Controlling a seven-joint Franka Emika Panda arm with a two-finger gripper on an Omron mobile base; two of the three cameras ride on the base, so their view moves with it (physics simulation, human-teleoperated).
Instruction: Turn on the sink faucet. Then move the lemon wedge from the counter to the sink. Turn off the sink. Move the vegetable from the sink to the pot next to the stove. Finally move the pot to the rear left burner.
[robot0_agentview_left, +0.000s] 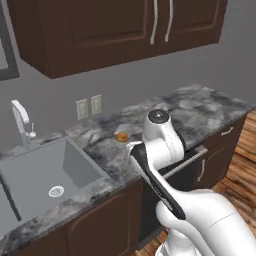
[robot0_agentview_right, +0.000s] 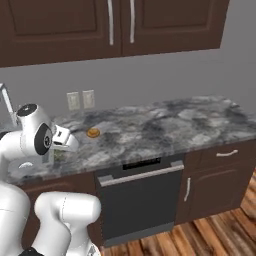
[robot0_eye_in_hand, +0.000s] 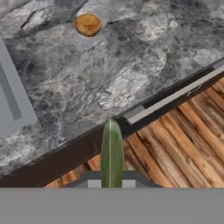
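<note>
Item: slim green vegetable, pinched upright in my closed gripper, poised over the counter front edge above wood flooring. No legible writing. Dark marbled stone carries a small orange-brown round; grey sink and faucet lie leftward.

A small round orange-brown disc lies flat well ahead of my pincer, a little to one side in my hand view. Closer in, just ahead of the pincer and lower down, runs the silver handle bar of a black dishwasher. Straight beneath me lies a floor of reddish-brown wooden planks. Past the dishwasher, further from the pincer, a dark brown lower cabinet carries silver handles. On the grey wall beyond the disc sit two pale outlet plates, side by side. High above hang dark brown upper cabinets with long silver handles.
</note>
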